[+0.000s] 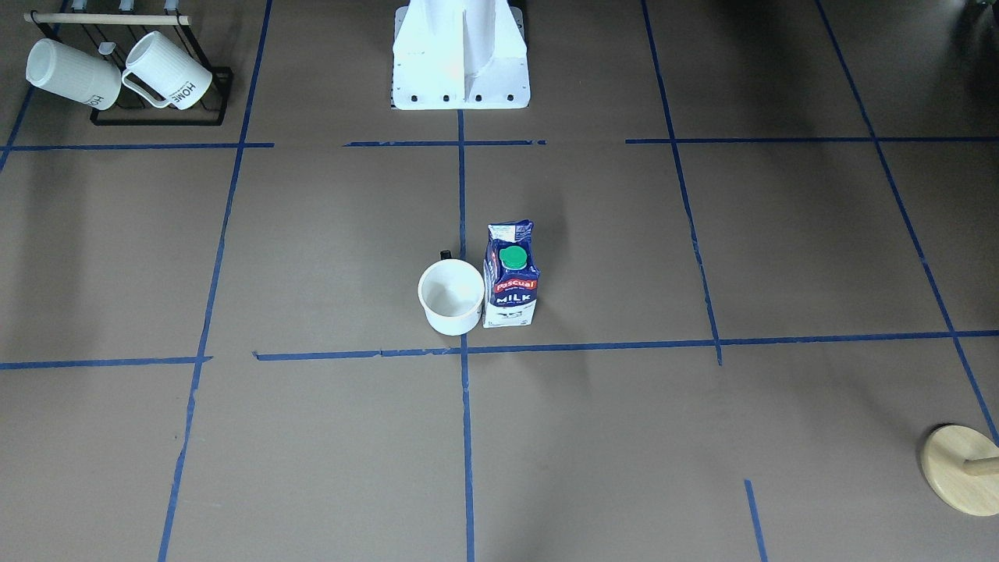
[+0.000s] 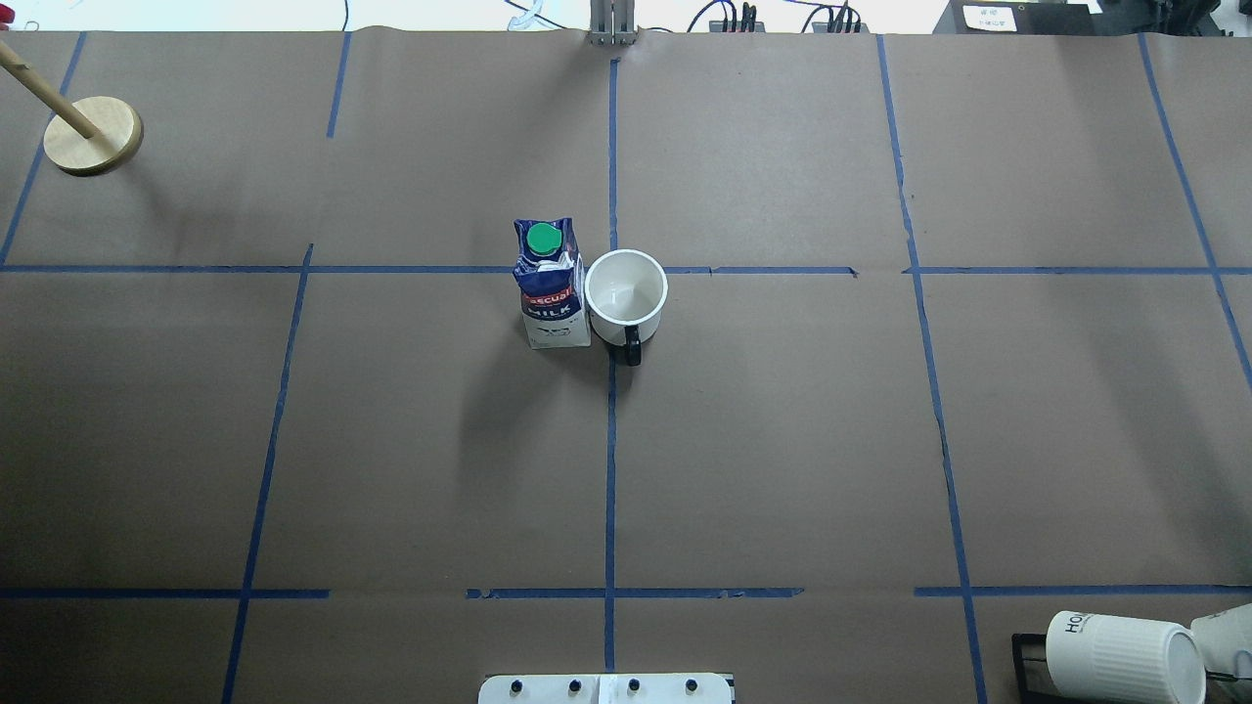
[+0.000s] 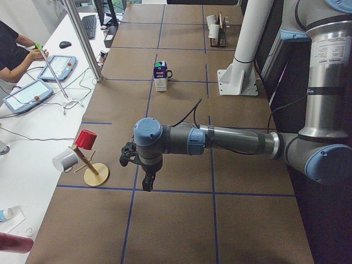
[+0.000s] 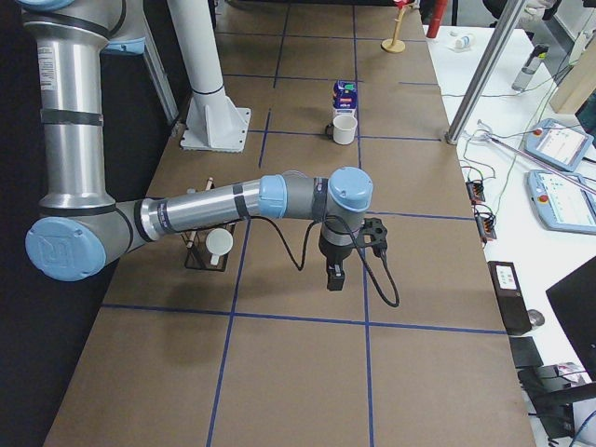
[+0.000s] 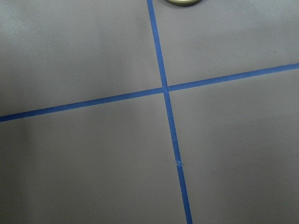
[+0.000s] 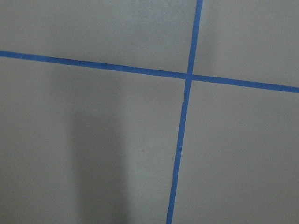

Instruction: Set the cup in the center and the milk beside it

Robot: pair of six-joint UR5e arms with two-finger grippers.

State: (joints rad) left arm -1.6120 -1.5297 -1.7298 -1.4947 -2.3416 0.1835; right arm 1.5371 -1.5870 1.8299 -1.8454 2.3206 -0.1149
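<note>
The left arm [image 3: 231, 142] and right arm [image 4: 200, 212] are silver-grey tubes linked by rounded joints with pale blue caps, a black cable looping beside each wrist, ending in the small black left tool [image 3: 147, 183] and right tool [image 4: 332, 277] — the white pedestal [image 1: 460, 62] shows dark bolts along its foot.

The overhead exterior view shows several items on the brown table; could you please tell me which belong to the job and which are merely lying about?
Job: smooth white cylindrical cup with dark handle; dark blue and white gable-top milk carton with green cap; blue tape crossing at the centre.
Lying about: ribbed white "HOME" mugs; pale wooden stand with round base.
</note>
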